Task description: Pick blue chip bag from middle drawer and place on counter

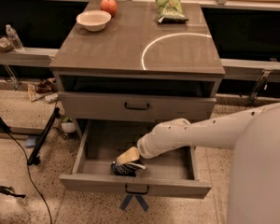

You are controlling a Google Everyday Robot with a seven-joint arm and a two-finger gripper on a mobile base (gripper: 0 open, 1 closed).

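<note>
The middle drawer (135,185) is pulled open below a shut drawer. The blue chip bag (126,168), dark blue and crumpled, lies inside it near the front, left of centre. My white arm reaches in from the right, and my gripper (126,158), with tan fingers, is down in the drawer right on top of the bag. The counter (107,45) is the cabinet's grey-brown top with a white arc line on its right half.
On the counter stand a white bowl (94,19) and a red apple (108,6) at the back left, and a green chip bag (170,9) at the back right. A black stand leg (43,136) and cables lie on the floor to the left.
</note>
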